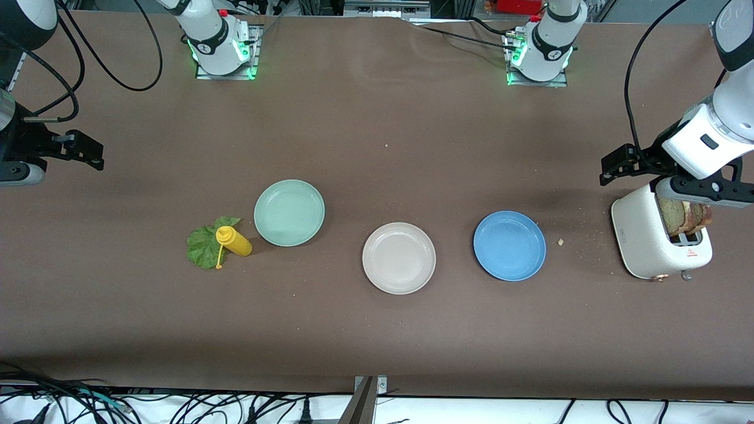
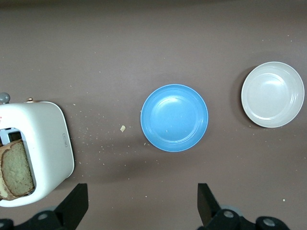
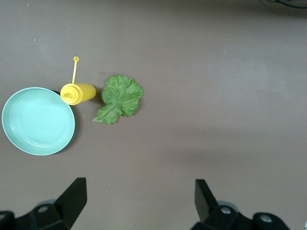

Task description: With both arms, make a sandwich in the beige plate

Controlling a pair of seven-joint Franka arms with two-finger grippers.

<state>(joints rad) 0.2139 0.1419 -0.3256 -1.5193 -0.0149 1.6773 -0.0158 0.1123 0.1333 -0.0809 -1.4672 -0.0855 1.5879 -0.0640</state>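
Observation:
The beige plate (image 1: 399, 257) lies bare mid-table, between the blue plate (image 1: 509, 245) and the mint-green plate (image 1: 289, 212); it also shows in the left wrist view (image 2: 272, 94). Two brown bread slices (image 1: 683, 217) stand in a white toaster (image 1: 645, 241) at the left arm's end; they also show in the left wrist view (image 2: 17, 167). A green lettuce leaf (image 1: 203, 246) lies flat beside a yellow squeeze bottle (image 1: 234, 241). My left gripper (image 2: 142, 201) (image 1: 698, 189) is open and empty, up over the toaster. My right gripper (image 3: 139, 201) is open and empty, high over bare table at the right arm's end (image 1: 17, 171).
The blue plate (image 2: 174, 117) is bare. Crumbs (image 1: 561, 241) lie between it and the toaster (image 2: 43, 148). The lettuce (image 3: 120, 98) and yellow bottle (image 3: 76, 92) lie beside the bare mint-green plate (image 3: 38, 120). Cables hang along the table's near edge.

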